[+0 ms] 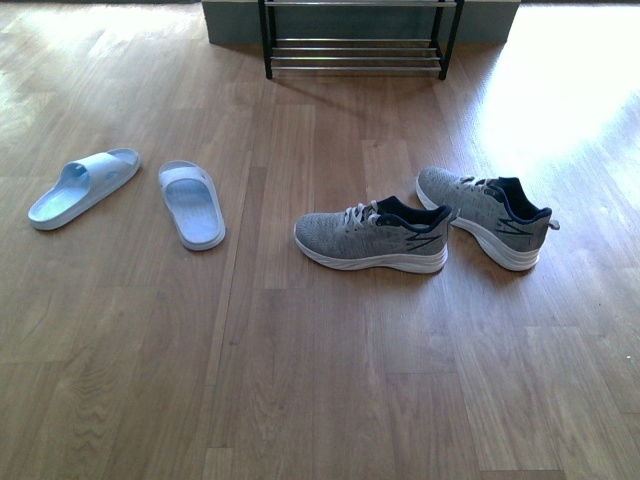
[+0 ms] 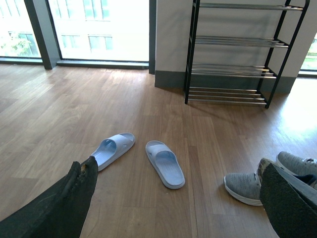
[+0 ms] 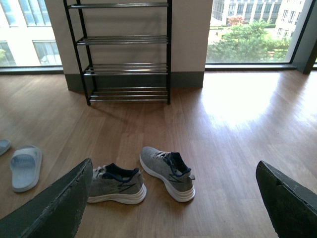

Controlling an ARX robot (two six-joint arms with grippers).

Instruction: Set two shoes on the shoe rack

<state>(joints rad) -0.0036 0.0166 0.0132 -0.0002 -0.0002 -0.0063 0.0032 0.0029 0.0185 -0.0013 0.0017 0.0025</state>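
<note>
Two grey knit sneakers stand on the wood floor: one point(image 1: 372, 241) near the middle, the other point(image 1: 485, 214) to its right. Both show in the right wrist view, the first sneaker point(image 3: 118, 185) and the second sneaker point(image 3: 167, 172). Two pale-blue slide sandals lie to the left, one sandal point(image 1: 84, 186) and the other sandal point(image 1: 191, 203). The shoe rack point(image 1: 357, 57) stands at the far wall, its bars bare. My left gripper point(image 2: 178, 186) is open and empty, high above the floor. My right gripper point(image 3: 173, 186) is open and empty too. Neither arm shows in the front view.
A grey-skirted wall section point(image 1: 230, 25) stands behind the rack. Large windows point(image 2: 99, 29) run along the far wall. Sunlight glares on the floor point(image 1: 570, 90) at the right.
</note>
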